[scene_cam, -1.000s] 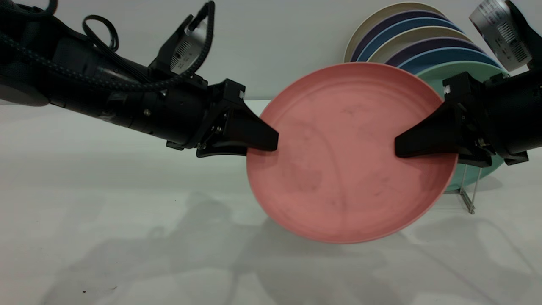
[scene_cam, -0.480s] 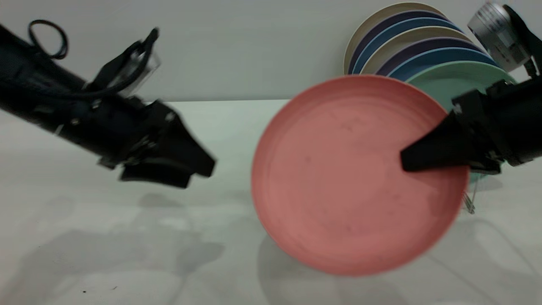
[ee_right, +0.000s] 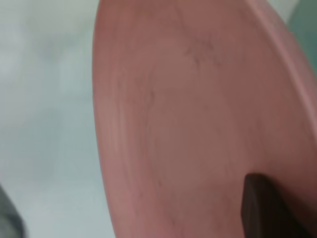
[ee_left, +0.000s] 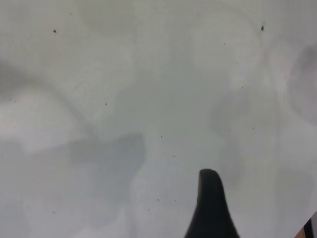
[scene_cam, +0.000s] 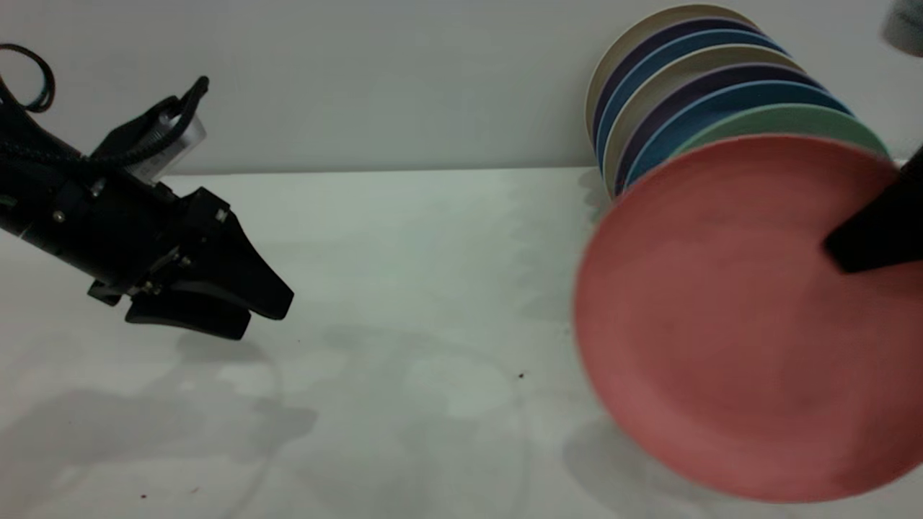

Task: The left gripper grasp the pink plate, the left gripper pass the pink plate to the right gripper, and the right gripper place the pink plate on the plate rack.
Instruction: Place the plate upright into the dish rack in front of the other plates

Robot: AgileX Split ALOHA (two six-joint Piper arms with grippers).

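Observation:
The pink plate (scene_cam: 728, 324) hangs tilted at the right, above the table and in front of the racked plates. My right gripper (scene_cam: 836, 249) is shut on the plate's right rim; only one dark finger shows over its face. In the right wrist view the plate (ee_right: 198, 124) fills the middle and right of the picture, with one finger (ee_right: 260, 203) on it. My left gripper (scene_cam: 263, 317) is open and empty at the far left, low over the table, well apart from the plate. The left wrist view shows one of its fingers (ee_left: 210, 203) over bare table. The plate rack is hidden behind the plates.
A row of upright plates (scene_cam: 670, 79) in cream, purple and blue stands at the back right, with a mint-green plate (scene_cam: 779, 119) at its front, just behind the pink plate. The white table (scene_cam: 433, 288) lies between the two grippers.
My left gripper has let go of the pink plate and drawn back to the left. My right gripper has carried the plate to the right, close in front of the racked plates.

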